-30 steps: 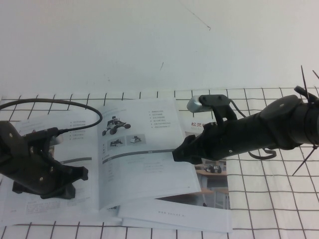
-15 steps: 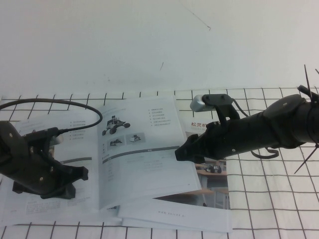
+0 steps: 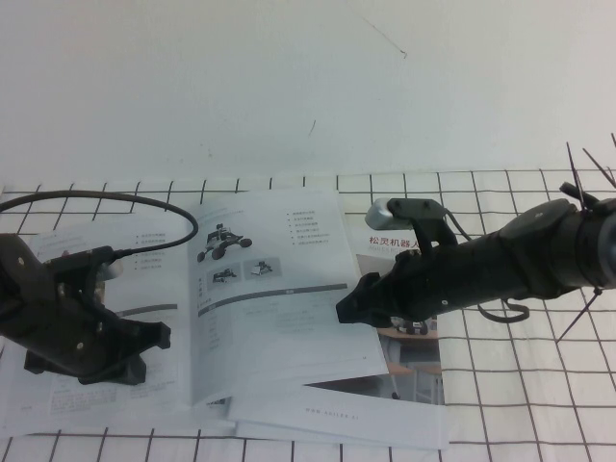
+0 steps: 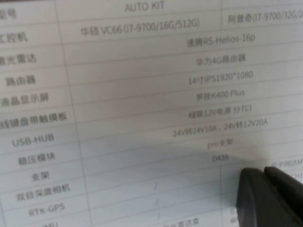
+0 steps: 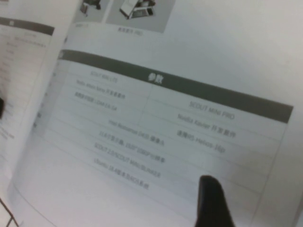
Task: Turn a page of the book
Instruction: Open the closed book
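Observation:
The book lies open on the checked cloth. Its right page, printed with a black rover photo, a grey bar and a table, bows up a little from the sheets under it. My right gripper sits low over this page near its right edge; in the right wrist view one dark finger shows above the table text. My left gripper rests on the left page, and its fingers are shut together against the spec table.
A second booklet with a classroom photo cover lies under the book's right side. The white cloth with black grid lines covers the table. A black cable arcs over the left page. A bare white surface lies behind.
My right gripper has dropped slightly and come a little nearer over the right page's edge. The left arm and the book have not moved.

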Available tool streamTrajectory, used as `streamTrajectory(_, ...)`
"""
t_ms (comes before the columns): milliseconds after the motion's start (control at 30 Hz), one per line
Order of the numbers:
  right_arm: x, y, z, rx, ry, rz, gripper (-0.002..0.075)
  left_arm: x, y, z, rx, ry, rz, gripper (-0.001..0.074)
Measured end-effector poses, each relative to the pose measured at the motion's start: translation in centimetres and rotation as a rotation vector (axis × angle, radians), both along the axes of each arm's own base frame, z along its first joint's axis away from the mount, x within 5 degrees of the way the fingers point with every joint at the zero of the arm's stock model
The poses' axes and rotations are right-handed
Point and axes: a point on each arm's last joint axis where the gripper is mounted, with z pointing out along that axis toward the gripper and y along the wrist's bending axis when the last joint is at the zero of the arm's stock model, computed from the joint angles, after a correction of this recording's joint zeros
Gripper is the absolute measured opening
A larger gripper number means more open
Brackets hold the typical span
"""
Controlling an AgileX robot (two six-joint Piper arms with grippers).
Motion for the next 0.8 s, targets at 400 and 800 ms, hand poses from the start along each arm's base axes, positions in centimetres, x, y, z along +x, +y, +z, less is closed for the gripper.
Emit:
streamTrajectory(400,0.1,0.9,1.1,0.147,-0.057,0.028,0.04,0.0,0.0,0.0,0.0,0.0,0.0,-0.0002)
streamTrajectory(800,-0.6,2.6,4.0,0.427,-0.121,0.217,0.0401,0.0,0.0,0.0,0.0,0.002,-0.001,-0.0002)
